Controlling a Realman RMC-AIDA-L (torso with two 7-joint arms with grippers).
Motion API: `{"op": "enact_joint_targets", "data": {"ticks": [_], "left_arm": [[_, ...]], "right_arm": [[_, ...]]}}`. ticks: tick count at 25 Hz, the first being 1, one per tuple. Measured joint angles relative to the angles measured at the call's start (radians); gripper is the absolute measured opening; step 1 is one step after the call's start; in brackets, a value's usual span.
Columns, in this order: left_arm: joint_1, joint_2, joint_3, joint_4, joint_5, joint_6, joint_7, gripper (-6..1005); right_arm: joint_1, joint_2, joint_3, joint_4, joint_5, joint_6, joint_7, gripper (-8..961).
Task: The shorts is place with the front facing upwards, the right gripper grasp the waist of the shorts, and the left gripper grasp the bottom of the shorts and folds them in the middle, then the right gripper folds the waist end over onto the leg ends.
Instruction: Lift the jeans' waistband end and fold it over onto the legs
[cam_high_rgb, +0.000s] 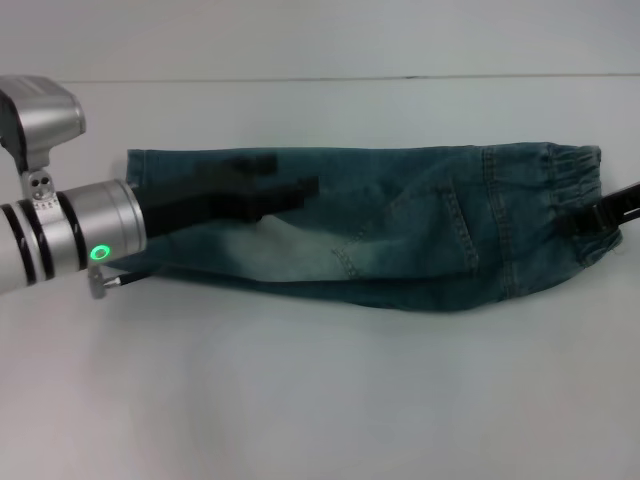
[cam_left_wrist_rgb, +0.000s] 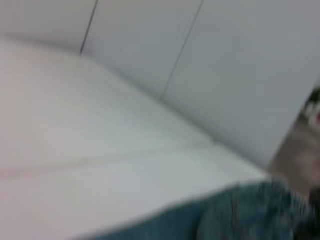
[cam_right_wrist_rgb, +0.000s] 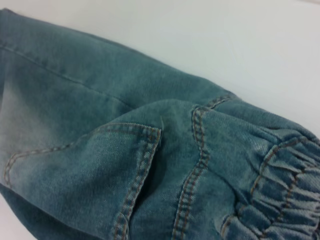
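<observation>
Shorts (cam_high_rgb: 420, 225), one pair only, lie stretched left to right across the white table (cam_high_rgb: 320, 400), and they look already folded lengthwise: we see a single long strip, with the gathered waistband (cam_high_rgb: 570, 175) at the right end and the leg ends (cam_high_rgb: 140, 170) at the left. We judge the first fold done and the second one in hand, where the waist goes over onto the leg ends.

Our left gripper (cam_high_rgb: 300, 190) reaches in from the left and hovers low over the left part of the denim; its fingers are wide open with nothing between them. Our right gripper (cam_high_rgb: 600, 215) shows only as a dark piece at the right edge, touching the waistband; whether it grips the cloth we cannot tell. Its wrist view shows a pocket and the elastic close up, no fingers.

Next, we think the right gripper needs a firm hold on the waist, then a lift and a carry leftward, with the left arm clear of the landing place.

Count: two grippers, one pale faded patch (cam_high_rgb: 290, 250) in sight.
</observation>
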Motion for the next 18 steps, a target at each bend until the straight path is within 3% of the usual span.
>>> {"op": "enact_joint_targets", "data": {"ticks": [2, 8, 12, 18], "left_arm": [[-0.008, -0.001, -0.002, -0.068, -0.110, -0.022, 0.125, 831], [-0.064, -0.005, 0.000, -0.268, -0.363, -0.154, 0.513, 822], [-0.128, -0.007, -0.004, -0.408, -0.459, -0.293, 0.794, 645], [-0.187, -0.007, -0.005, -0.517, -0.480, -0.400, 0.911, 358]], "right_arm": [[0.000, -0.007, 0.000, 0.000, 0.007, -0.007, 0.000, 137], [0.009, -0.017, 0.018, -0.047, 0.033, -0.103, 0.010, 116], [0.009, -0.017, 0.026, -0.185, 0.089, -0.214, 0.044, 116], [0.004, -0.021, 0.041, -0.333, 0.221, -0.331, 0.082, 117]]}}
